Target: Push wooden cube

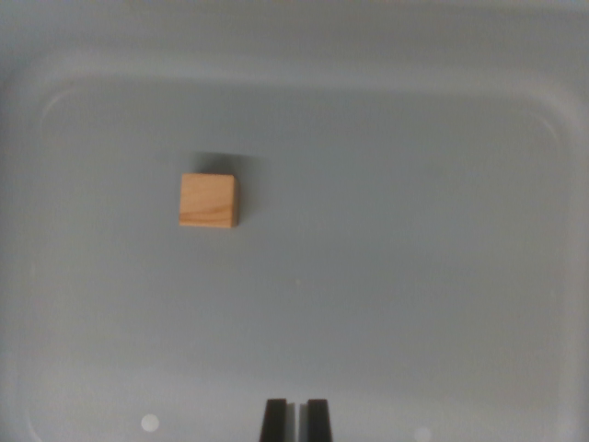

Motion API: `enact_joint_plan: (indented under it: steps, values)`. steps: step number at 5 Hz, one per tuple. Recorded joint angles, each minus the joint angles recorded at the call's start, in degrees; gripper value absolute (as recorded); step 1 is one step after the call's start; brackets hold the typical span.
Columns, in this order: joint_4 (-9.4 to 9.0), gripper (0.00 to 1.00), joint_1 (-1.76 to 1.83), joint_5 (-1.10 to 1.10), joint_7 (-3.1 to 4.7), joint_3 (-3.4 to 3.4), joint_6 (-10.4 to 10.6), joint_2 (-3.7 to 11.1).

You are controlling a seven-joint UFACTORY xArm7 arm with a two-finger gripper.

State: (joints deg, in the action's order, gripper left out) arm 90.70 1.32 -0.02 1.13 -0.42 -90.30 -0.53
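A small light-brown wooden cube (208, 200) lies flat on the floor of a grey tray (414, 230), left of the middle of the wrist view. My gripper (295, 419) shows only as two black fingertips at the bottom edge, pressed close together with a thin slit between them and nothing held. The cube is well above the fingertips in the picture and off to the wrist view's left, clearly apart from them.
The tray's raised rounded rim (294, 78) runs along the top and curves down both sides. Two faint pale spots (150, 424) mark the tray floor near the bottom.
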Motion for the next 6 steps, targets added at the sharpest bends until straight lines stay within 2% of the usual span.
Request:
enact_joint_plan:
  steps: [3, 4, 5, 6]
  values:
    - [-0.55, 0.00, 0.08, -0.05, -0.18, 0.07, 0.8, 0.28]
    - [-1.32, 0.00, 0.18, -0.11, -0.44, 0.17, 1.9, 0.67]
    - [-1.32, 0.00, 0.18, -0.11, -0.44, 0.17, 1.9, 0.67]
    - [-2.23, 0.00, 0.31, -0.19, -0.75, 0.29, 3.1, 1.14]
